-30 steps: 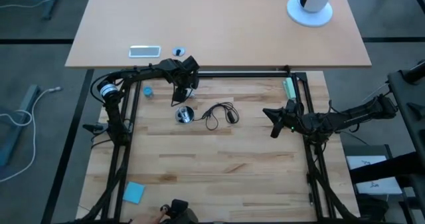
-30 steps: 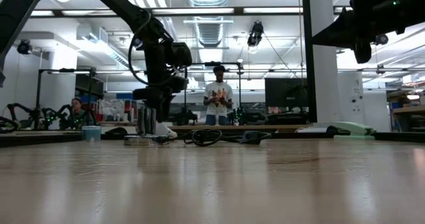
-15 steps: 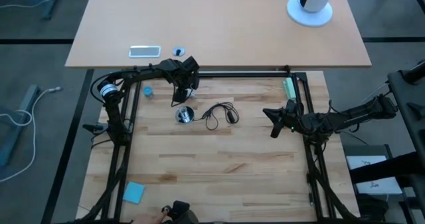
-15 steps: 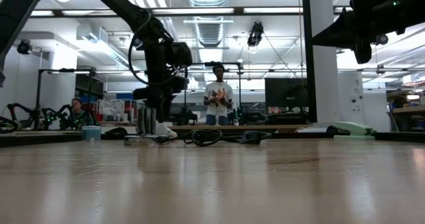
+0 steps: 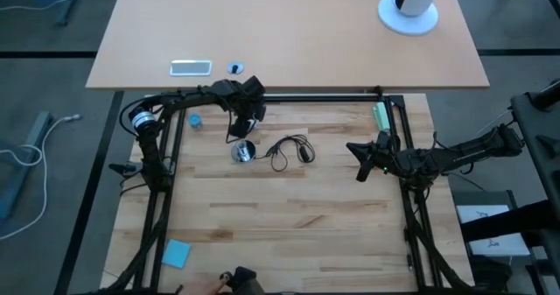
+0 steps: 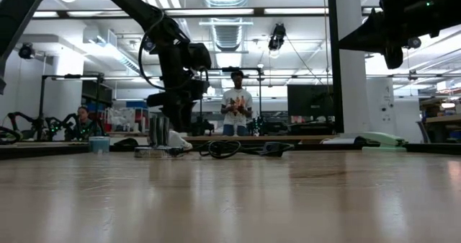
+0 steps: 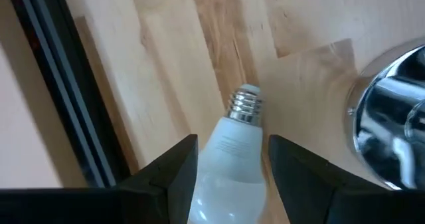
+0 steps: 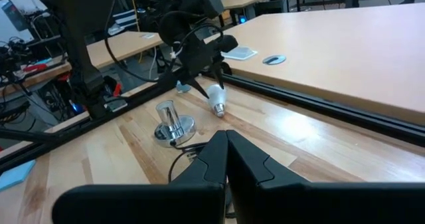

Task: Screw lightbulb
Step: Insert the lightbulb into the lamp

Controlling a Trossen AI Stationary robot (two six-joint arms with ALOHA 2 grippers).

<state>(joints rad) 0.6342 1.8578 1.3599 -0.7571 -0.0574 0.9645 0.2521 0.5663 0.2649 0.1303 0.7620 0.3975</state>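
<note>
The white frosted lightbulb [image 7: 229, 161] is between the fingers of my left gripper [image 5: 244, 129] at the table's far left. Its silvery screw base [image 7: 244, 106] points away from the gripper. It also shows in the right wrist view [image 8: 215, 96]. The round silver socket [image 5: 243, 151] stands on the table just near of the gripper, its black cord [image 5: 290, 149] coiled to its right. The socket also shows in the left wrist view [image 7: 392, 141]. My right gripper [image 5: 357, 160] is shut and empty, held above the table's right side. My left gripper pinches the bulb's white glass body [image 7: 226, 174] between its two fingers, one on each side. The fingers come slanting down from the far side. The bulb is tilted, its screw base [image 8: 220, 109] lowest and free, just above the wood beside the socket.
A small blue cap [image 5: 193, 120] lies at the far left. A blue pad [image 5: 176, 253] lies at the near left and a green object [image 5: 380, 115] at the far right. A black rail [image 7: 60, 84] runs along the far edge. A person [image 6: 236, 106] stands in the room beyond.
My left gripper has shifted a little toward the table's right edge with the bulb still between its fingers.
</note>
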